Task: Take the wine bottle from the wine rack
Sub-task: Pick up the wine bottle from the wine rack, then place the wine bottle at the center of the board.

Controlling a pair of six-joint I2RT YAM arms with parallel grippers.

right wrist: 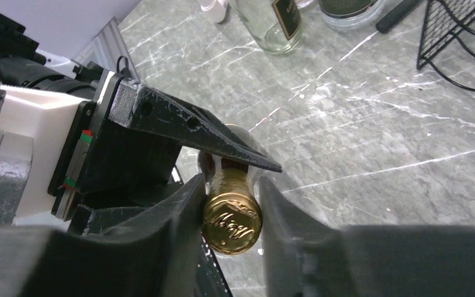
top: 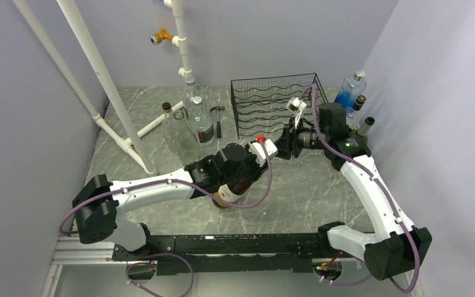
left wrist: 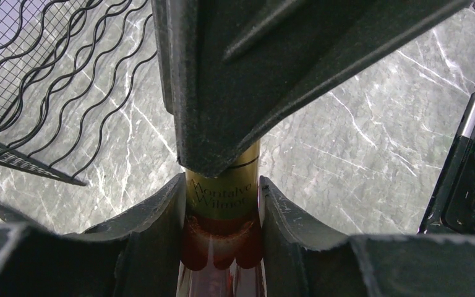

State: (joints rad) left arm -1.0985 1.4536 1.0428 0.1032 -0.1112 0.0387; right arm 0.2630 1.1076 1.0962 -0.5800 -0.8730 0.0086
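Between the arms, the wine bottle sat pinched at its gold-foiled neck by left gripper, with right gripper opening there, clear of the wine rack behind. Heavy, slick, breakable glass probably favoured that firm neck hold.

left gripper clamped, right gripper opening, tips apart.

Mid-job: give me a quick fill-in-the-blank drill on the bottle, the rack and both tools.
1. The wine rack holds ____ bottles.
2. The wine bottle has ____ foil on its neck.
3. The left tool is shut and the right tool is opening on that bottle's ____.
Missing words: no; gold; neck.
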